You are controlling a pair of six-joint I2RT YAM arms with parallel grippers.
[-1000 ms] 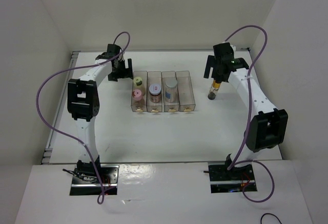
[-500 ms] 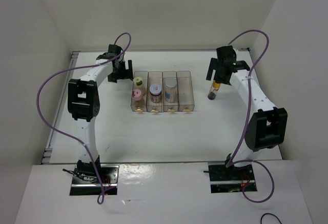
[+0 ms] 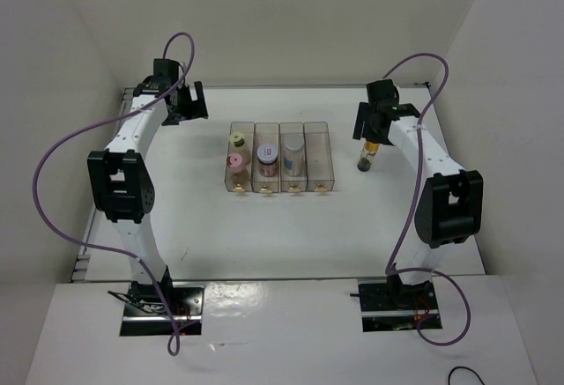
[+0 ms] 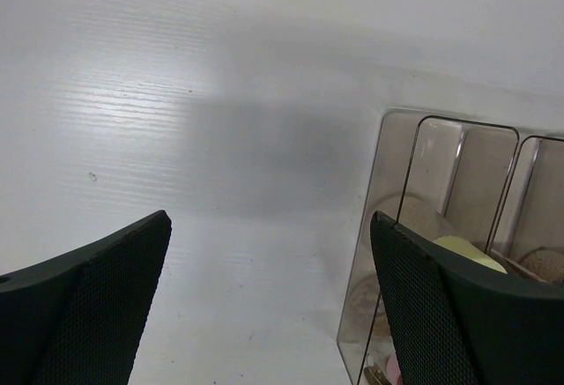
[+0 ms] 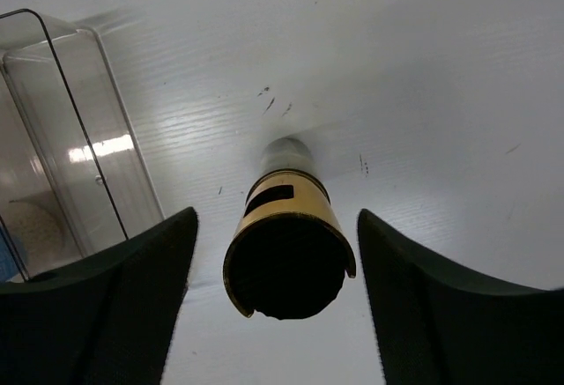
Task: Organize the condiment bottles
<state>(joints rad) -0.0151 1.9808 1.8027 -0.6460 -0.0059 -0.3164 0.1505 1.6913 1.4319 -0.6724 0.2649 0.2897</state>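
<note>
Over the last second the left tool [image 3: 181, 103] has drawn back from the clear four-compartment rack [image 3: 319, 173] toward the far left corner of the surface [image 3: 264, 226]. It hangs there with its jaws wide and nothing between them. The right tool [image 3: 370, 125] has stayed over the slim gold-capped clear bottle [image 5: 286, 257] and has begun to narrow. In the right wrist view its two pads sit one on either side of the bottle, with a sliver of white surface showing on each side, so there is no grip yet. The bottle stands upright on the surface just to the right of the rack, apart from it. In the rack, the yellow-lidded jar [image 3: 237, 141] and the pink-lidded jar [image 3: 235, 161] share the leftmost compartment. The jar with white-red labelled lid [image 3: 265, 153] fills the second and the grey-white capped cylinder [image 3: 293, 147] the third. The rightmost compartment is bare. This looks like the last pick, probably bound for that free slot.
</note>
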